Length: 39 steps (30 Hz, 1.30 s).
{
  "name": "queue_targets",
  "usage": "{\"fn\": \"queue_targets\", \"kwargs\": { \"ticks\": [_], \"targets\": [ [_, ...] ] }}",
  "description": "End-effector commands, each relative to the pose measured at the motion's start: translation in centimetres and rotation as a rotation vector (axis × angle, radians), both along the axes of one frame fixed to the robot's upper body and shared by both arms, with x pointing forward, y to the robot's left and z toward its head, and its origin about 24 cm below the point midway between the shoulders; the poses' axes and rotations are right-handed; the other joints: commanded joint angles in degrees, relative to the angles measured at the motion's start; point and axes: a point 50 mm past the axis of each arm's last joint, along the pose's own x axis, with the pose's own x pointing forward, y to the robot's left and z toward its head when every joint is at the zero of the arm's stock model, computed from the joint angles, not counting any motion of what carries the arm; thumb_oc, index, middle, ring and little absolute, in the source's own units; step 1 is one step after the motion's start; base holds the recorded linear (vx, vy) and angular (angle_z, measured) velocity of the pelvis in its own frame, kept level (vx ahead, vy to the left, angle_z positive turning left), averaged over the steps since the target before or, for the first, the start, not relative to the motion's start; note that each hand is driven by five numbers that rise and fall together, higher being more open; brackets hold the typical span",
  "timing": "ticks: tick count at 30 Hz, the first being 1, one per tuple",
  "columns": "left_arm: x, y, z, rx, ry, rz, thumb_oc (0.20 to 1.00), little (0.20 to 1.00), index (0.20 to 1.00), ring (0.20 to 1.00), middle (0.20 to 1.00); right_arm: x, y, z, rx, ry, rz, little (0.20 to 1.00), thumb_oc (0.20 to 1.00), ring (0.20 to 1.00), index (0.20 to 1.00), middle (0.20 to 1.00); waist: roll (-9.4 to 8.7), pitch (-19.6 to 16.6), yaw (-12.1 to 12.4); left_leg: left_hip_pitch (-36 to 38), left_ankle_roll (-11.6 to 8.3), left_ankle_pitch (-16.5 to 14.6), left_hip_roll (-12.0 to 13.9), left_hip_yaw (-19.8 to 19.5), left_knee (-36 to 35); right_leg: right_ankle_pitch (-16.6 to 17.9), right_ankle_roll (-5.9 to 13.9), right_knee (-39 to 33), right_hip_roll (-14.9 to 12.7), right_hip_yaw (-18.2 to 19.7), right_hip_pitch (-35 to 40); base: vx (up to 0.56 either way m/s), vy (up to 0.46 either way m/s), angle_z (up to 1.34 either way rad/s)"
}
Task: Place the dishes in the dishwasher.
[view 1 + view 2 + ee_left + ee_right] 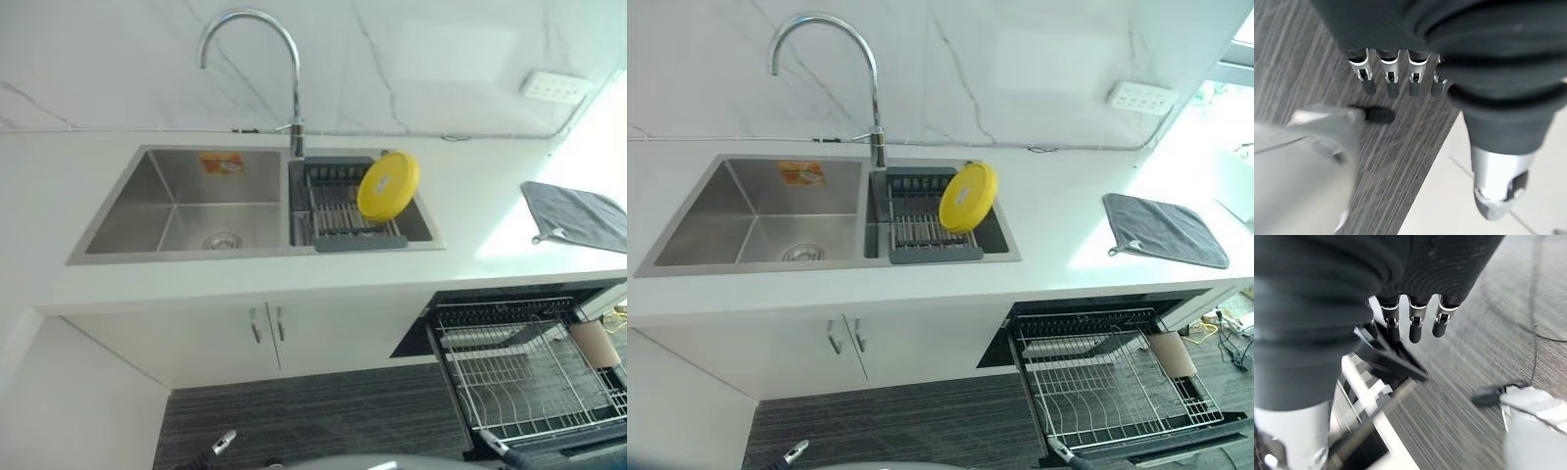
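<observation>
A round yellow plate (388,185) leans upright in the grey drying rack (338,217), which sits in the right basin of the steel sink (196,201). Below the counter at the right, the dishwasher's wire rack (509,377) is pulled out and bare, apart from a beige cup-like thing (595,343) at its right side. My left hand (1392,78) hangs low over the striped floor, fingers straight and holding nothing. Down by the dishwasher's front edge hangs my right hand (1415,323), fingers relaxed and empty. Both hands are far below the plate.
A tall curved faucet (294,59) stands behind the sink. A grey cloth (578,215) lies on the white counter at the right. White cabinet doors (265,333) sit under the sink, a wall socket (554,86) is on the marble back wall.
</observation>
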Motion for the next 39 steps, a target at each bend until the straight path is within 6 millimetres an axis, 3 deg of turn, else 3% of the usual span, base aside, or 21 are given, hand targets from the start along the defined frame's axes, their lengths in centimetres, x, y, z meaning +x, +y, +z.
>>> {"fn": "queue_targets", "kwargs": {
  "ticks": [1,3,6,10,11,14,17,21,23,25,27,29,30,31,32,33,34,35,37,39],
  "targets": [
    [-1.0,-1.4,-0.6,-0.036,0.032,0.017,1.000,1.000,1.000,1.000,1.000,2.2,-7.7,5.4,-0.295,-0.051,-0.144,1.000,1.000,1.000,1.000,1.000,2.44,0.60,-0.28,-3.16,-3.33,-2.87,2.14,-4.02,0.42,-0.78,3.75,-0.15,-0.18,0.82,-1.21,0.12,0.262,-0.10],
    [-1.1,-1.5,-0.7,-0.045,0.034,0.019,1.000,1.000,1.000,1.000,1.000,2.9,-9.9,7.8,-0.381,-0.117,-0.175,1.000,1.000,1.000,1.000,1.000,2.31,0.86,-0.81,-3.40,-2.85,-3.25,1.53,-4.72,0.42,0.35,3.65,2.38,-0.18,1.97,-3.05,0.08,0.208,-0.08],
    [-2.1,-1.8,-0.9,-0.076,0.054,0.021,1.000,1.000,1.000,1.000,1.000,5.0,-13.2,13.8,-0.598,-0.285,-0.174,1.000,1.000,1.000,1.000,1.000,2.17,1.26,-1.95,-4.02,-2.05,-3.83,0.74,-5.02,0.42,1.51,2.98,8.80,0.06,3.23,-6.59,0.09,0.228,-0.06],
    [-3.5,-2.5,-1.2,-0.095,0.074,0.065,1.000,1.000,1.000,1.000,1.000,7.1,-14.2,19.1,-0.846,-0.389,-0.119,1.000,1.000,1.000,1.000,1.000,2.44,1.73,-1.45,-3.58,-1.56,-4.33,0.23,-3.61,0.42,2.53,2.65,12.68,-1.83,0.11,-7.47,0.09,0.112,-0.20],
    [-4.2,-2.7,-1.3,-0.102,0.087,0.078,1.000,1.000,1.000,1.000,1.000,8.1,-13.8,21.2,-0.927,-0.447,-0.087,1.000,1.000,1.000,1.000,1.000,2.54,2.05,-1.85,-3.00,-1.71,-4.42,0.06,-2.33,0.42,-0.35,2.30,10.48,0.39,-1.67,-7.03,0.15,0.050,-0.40],
    [-4.7,-3.5,-1.6,-0.105,0.099,0.065,1.000,1.000,1.000,1.000,1.000,9.2,-12.6,24.2,-1.023,-0.554,-0.025,1.000,1.000,1.000,1.000,1.000,2.35,2.35,-3.01,-2.61,-2.55,-4.04,-0.68,-1.30,0.42,-2.52,0.63,0.96,5.23,-2.47,-5.72,0.15,-0.031,-0.37],
    [-4.8,-4.2,-1.8,-0.096,0.090,0.093,1.000,1.000,1.000,1.000,1.000,10.6,-10.3,26.2,-1.035,-0.681,0.053,1.000,1.000,1.000,1.000,1.000,2.58,3.13,-4.00,-2.07,-3.06,-4.30,-1.04,-0.71,0.42,-1.70,0.00,-7.46,6.55,-0.79,-5.04,0.12,-0.102,-0.03],
    [-4.9,-3.9,-1.8,-0.081,0.070,0.094,1.000,1.000,1.000,1.000,1.000,11.8,-8.1,28.0,-1.056,-0.812,0.160,1.000,1.000,1.000,1.000,1.000,3.02,3.92,-5.63,-0.41,-2.64,-5.93,-1.79,-1.16,0.42,3.83,1.90,-10.53,3.60,1.75,-8.17,0.14,-0.167,0.01],
    [-5.2,-3.3,-1.6,-0.063,0.075,0.096,1.000,1.000,1.000,1.000,1.000,12.0,-7.1,29.3,-1.088,-0.896,0.201,1.000,1.000,1.000,1.000,1.000,3.49,3.88,-6.49,1.17,-2.10,-7.10,-1.51,-1.20,0.42,4.37,2.44,-10.40,2.07,3.41,-9.52,0.29,-0.310,0.47],
    [-5.3,-3.2,-1.6,-0.063,0.079,0.110,1.000,1.000,1.000,1.000,1.000,12.2,-6.6,30.3,-1.130,-0.939,0.230,1.000,1.000,1.000,1.000,1.000,3.87,2.99,-6.28,2.66,-2.38,-8.30,-0.41,-0.26,0.42,2.90,3.11,-12.65,2.08,2.05,-7.61,0.34,-0.379,0.48],
    [-5.6,-3.3,-1.7,-0.075,0.076,0.141,1.000,1.000,1.000,1.000,1.000,12.4,-6.2,31.6,-1.193,-0.968,0.279,1.000,1.000,1.000,1.000,1.000,3.73,2.54,-6.41,3.95,-2.66,-8.04,0.41,2.29,0.42,3.11,2.45,-14.20,2.17,0.22,-6.40,0.21,-0.398,0.08],
    [-5.9,-3.5,-1.7,-0.069,0.073,0.131,1.000,1.000,1.000,1.000,1.000,12.6,-5.9,33.2,-1.234,-0.992,0.349,1.000,1.000,1.000,1.000,1.000,4.10,1.53,-6.17,5.63,-3.63,-8.50,1.05,2.86,0.69,1.51,1.69,-15.25,3.15,-0.27,-4.42,0.29,-0.326,0.22],
    [-5.9,-3.9,-1.9,-0.076,0.069,0.118,1.000,1.000,1.000,1.000,1.000,12.6,-5.9,33.9,-1.244,-0.999,0.375,1.000,1.000,1.000,1.000,1.000,3.84,1.80,-6.04,4.26,-5.74,-7.14,2.77,4.07,7.77,0.86,0.32,-15.37,3.56,-0.73,-3.31,0.22,-0.214,0.22],
    [-5.9,-4.0,-1.9,-0.077,0.067,0.112,1.000,1.000,1.000,1.000,1.000,12.5,-5.9,34.0,-1.247,-1.000,0.379,1.000,1.000,1.000,1.000,1.000,3.86,1.99,-5.96,3.33,-6.44,-6.96,3.37,3.82,10.26,0.62,-0.06,-15.43,3.81,-0.74,-3.01,0.09,-0.295,0.27],
    [-5.9,-4.5,-2.0,-0.086,0.056,0.096,1.000,1.000,1.000,1.000,1.000,12.4,-5.9,34.8,-1.268,-1.003,0.404,1.000,1.000,1.000,1.000,1.000,3.44,2.94,-5.44,-1.75,-8.86,-3.33,5.05,2.67,19.55,0.43,-1.99,-15.44,4.26,-0.97,-2.35,0.05,-0.185,0.23],
    [-5.9,-4.9,-2.1,-0.095,0.050,0.102,1.000,1.000,1.000,1.000,1.000,12.4,-5.8,35.3,-1.278,-1.010,0.423,1.000,1.000,1.000,1.000,1.000,3.55,3.39,-5.01,-4.83,-10.51,-0.60,6.50,1.37,23.17,-0.15,-2.76,-15.67,4.75,-0.33,-1.42,0.13,-0.052,0.12],
    [-5.7,-5.1,-2.1,-0.104,0.046,0.109,1.000,1.000,1.000,1.000,1.000,12.8,-5.7,36.1,-1.278,-1.024,0.442,1.000,1.000,1.000,1.000,1.000,3.61,3.62,-4.76,-6.40,-11.54,-0.52,9.59,1.08,18.20,-1.28,-2.01,-15.95,4.38,1.10,-0.23,0.15,0.146,-0.01],
    [-5.6,-5.2,-2.1,-0.108,0.047,0.106,1.000,1.000,1.000,1.000,1.000,13.2,-5.5,36.6,-1.283,-1.035,0.453,1.000,1.000,1.000,1.000,1.000,3.52,3.64,-4.82,-6.04,-11.29,-0.88,11.08,2.19,14.11,-1.32,-1.51,-16.02,3.68,1.03,-0.11,0.12,0.233,-0.15],
    [-5.5,-5.3,-2.2,-0.110,0.052,0.086,1.000,1.000,1.000,1.000,1.000,13.9,-4.9,37.7,-1.297,-1.093,0.471,1.000,1.000,1.000,1.000,1.000,3.45,4.03,-5.01,-4.14,-10.57,2.47,12.70,3.69,8.27,-0.96,-1.03,-15.99,2.33,0.25,-0.14,0.01,0.227,-0.39],
    [-5.4,-5.3,-2.2,-0.102,0.064,0.076,1.000,1.000,1.000,1.000,1.000,14.0,-4.6,37.7,-1.289,-1.122,0.466,1.000,1.000,1.000,1.000,1.000,3.65,3.56,-5.03,-1.68,-10.32,1.41,11.07,3.59,3.82,-0.51,0.00,-15.99,1.55,-0.18,-0.22,0.05,0.192,-0.68]
  ]
}}
